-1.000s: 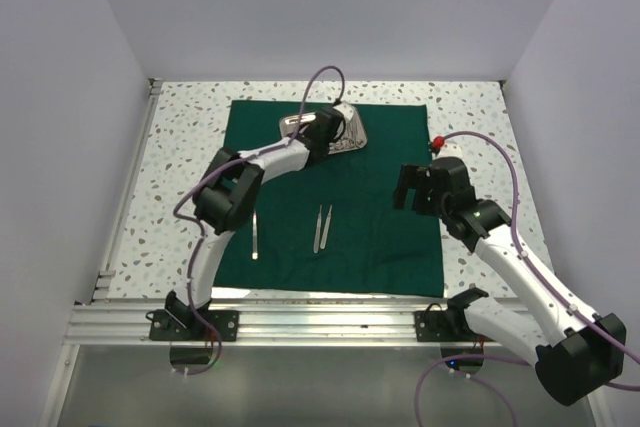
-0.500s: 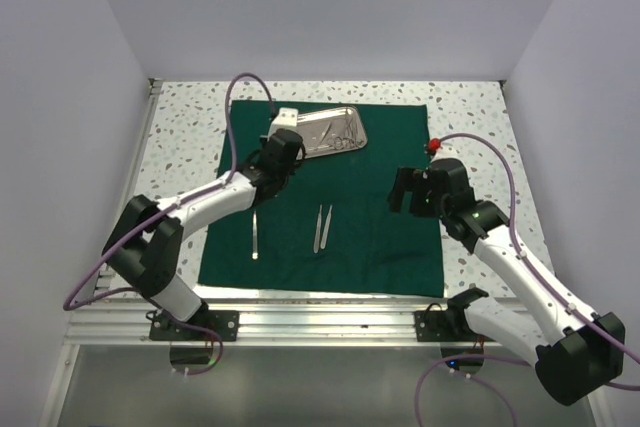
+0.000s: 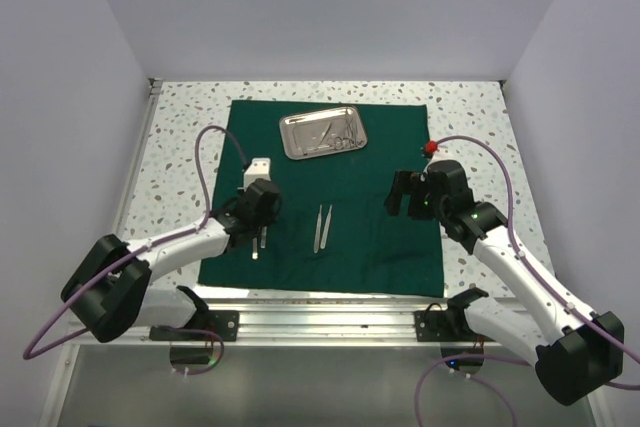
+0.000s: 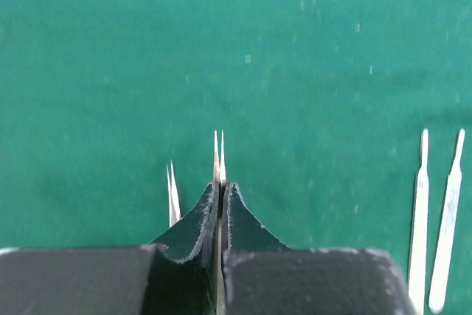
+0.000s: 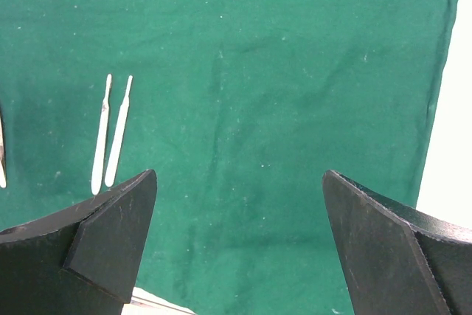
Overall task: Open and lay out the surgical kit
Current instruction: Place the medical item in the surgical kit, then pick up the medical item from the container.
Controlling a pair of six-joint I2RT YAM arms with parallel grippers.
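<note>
The dark green cloth lies spread flat on the table. The steel tray sits at its far middle with scissor-like instruments in it. Two slim silver instruments lie side by side mid-cloth; they also show in the left wrist view and the right wrist view. My left gripper is shut on thin silver tweezers, low over the cloth's left part. Another pair of tweezers lies just beside it. My right gripper is open and empty above the cloth's right part.
A small red object sits by the cloth's right edge near the right arm's cable. The speckled tabletop is enclosed by white walls on three sides. An aluminium rail runs along the near edge.
My left gripper has moved from the tray back toward the near left of the cloth, beside the lying tweezers. The right gripper has barely moved.
</note>
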